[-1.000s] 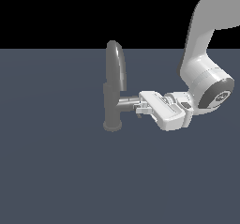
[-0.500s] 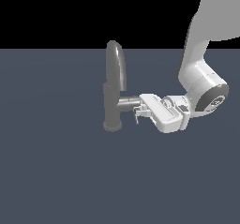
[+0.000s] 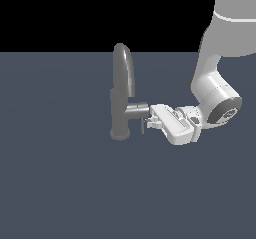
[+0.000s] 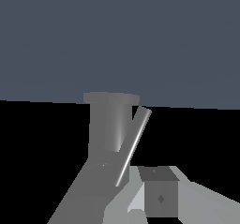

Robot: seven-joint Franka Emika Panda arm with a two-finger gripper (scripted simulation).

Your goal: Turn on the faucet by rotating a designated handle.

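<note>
The grey faucet (image 3: 123,85) stands upright with its arched spout and round base. A short stub (image 3: 137,108) sticks out toward the exterior view's right. The handle (image 3: 142,126), a thin rod, hangs down from the stub's end. My gripper (image 3: 150,120) is level with the stub, its white fingertips touching the rod's side. The jaws look shut with nothing held between them. In the wrist view the handle (image 4: 133,145) slants across the faucet's cylindrical body (image 4: 109,124), just beyond one fingertip (image 4: 159,197).
The faucet stands on a plain dark blue-grey floor (image 3: 75,193). My white arm (image 3: 215,98) comes down from the upper part of the exterior view's right.
My gripper has moved slightly down. The thin rod still shows hanging below the stub.
</note>
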